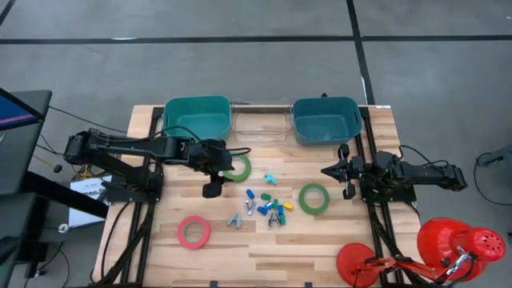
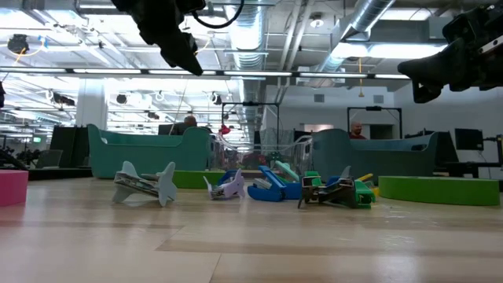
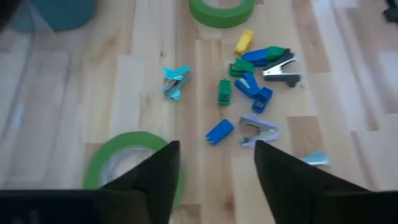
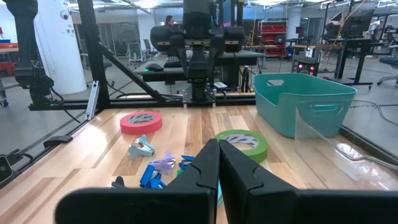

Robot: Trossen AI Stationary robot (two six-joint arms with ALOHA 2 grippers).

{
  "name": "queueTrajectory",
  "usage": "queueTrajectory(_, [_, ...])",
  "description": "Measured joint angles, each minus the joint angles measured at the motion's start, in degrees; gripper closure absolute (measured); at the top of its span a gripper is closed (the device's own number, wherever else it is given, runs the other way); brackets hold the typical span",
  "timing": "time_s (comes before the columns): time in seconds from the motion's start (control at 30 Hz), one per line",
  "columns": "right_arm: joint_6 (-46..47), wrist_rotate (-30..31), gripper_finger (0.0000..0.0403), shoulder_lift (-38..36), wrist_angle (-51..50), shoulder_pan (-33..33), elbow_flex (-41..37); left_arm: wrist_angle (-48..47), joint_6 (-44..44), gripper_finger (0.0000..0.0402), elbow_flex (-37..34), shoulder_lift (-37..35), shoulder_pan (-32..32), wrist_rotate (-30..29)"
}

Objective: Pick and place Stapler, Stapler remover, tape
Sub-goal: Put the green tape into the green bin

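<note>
left gripper (image 1: 214, 178) | fingers spread, i hover it above green tape (image 1: 236, 167) to line up a grab | right gripper (image 1: 346, 172) pressed together, parked beside right bin (image 1: 326, 120)

My two arms are matte black with boxy jointed links and black cables trailing along them. The left gripper (image 1: 214, 180) and right gripper (image 1: 346, 170) have dark, wedge-shaped fingers.
</note>
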Motion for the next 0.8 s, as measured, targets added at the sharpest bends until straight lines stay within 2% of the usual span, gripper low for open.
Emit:
queueTrajectory(0.17, [0.0,0.0,0.0403,0.0,0.0,0.0,0.0,0.0,1.6,0.0139,0.0,0.0,0.0,-5.2])
queueTrajectory(0.3, [0.0,0.0,0.0403,0.0,0.0,0.0,0.0,-0.1,1.6,0.0113,0.0,0.9,0.0,-6.0])
queueTrajectory(0.6, [0.0,0.0,0.0403,0.0,0.0,0.0,0.0,0.1,1.6,0.0111,-0.2,5.7,-1.1,-5.9])
queueTrajectory(0.8, [0.0,0.0,0.0403,0.0,0.0,0.0,0.0,1.3,1.6,0.0112,-3.7,6.7,-1.4,-5.8])
